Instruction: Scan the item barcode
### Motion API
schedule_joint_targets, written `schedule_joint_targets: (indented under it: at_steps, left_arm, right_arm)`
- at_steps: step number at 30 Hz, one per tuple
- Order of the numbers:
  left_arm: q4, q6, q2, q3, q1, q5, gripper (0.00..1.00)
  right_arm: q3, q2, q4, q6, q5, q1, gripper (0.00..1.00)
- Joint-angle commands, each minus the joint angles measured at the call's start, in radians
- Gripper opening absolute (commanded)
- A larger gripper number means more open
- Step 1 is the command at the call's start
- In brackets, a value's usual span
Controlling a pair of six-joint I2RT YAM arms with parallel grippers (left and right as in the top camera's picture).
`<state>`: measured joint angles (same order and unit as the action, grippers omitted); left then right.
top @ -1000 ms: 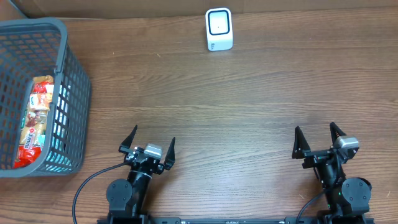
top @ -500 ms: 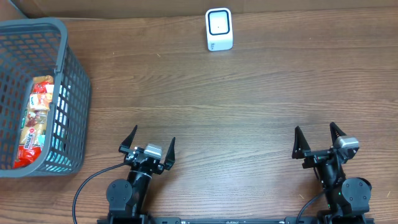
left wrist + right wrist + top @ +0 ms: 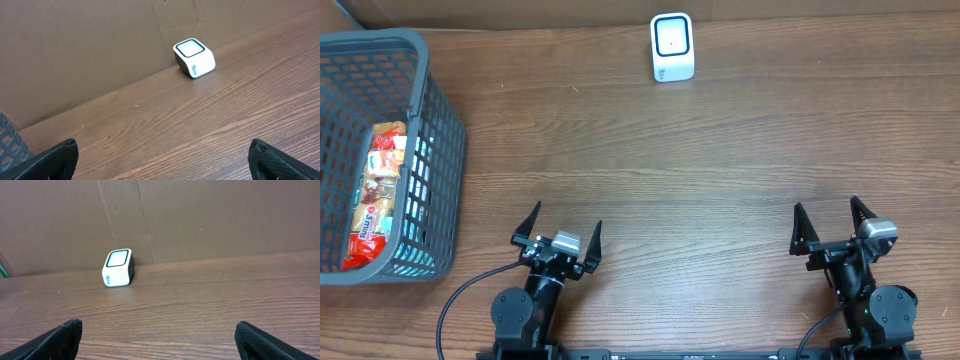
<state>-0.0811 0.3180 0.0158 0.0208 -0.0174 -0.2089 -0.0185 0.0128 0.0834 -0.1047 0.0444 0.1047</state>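
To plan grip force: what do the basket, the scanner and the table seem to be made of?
Basket: probably moulded plastic, matte grey; open lattice walls, thick rounded rim. Scanner: probably hard plastic, smooth white shell, dark-framed glossy window. Table: wood or wood-look laminate, brown, low sheen; grain lines show, but not which.
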Motion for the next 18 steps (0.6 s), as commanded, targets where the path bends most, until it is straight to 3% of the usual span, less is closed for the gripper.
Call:
schedule_joint_targets:
  at_steps: [1,16,18]
  left_arm:
    - [0.004,0.011,-0.011,-0.006,0.004,0.002,1.0]
    - [0.015,0.011,-0.011,-0.006,0.004,0.006,1.0]
    - [0.075,-0.075,-0.011,-0.005,0.004,0.006,1.0]
  right_arm:
    - [0.011,-0.01,-0.003,0.0,-0.002,-0.006,1.0]
    - [0.011,-0.01,-0.003,0.0,-0.002,-0.006,1.0]
    - [0.011,-0.01,-0.004,0.0,-0.002,-0.006,1.0]
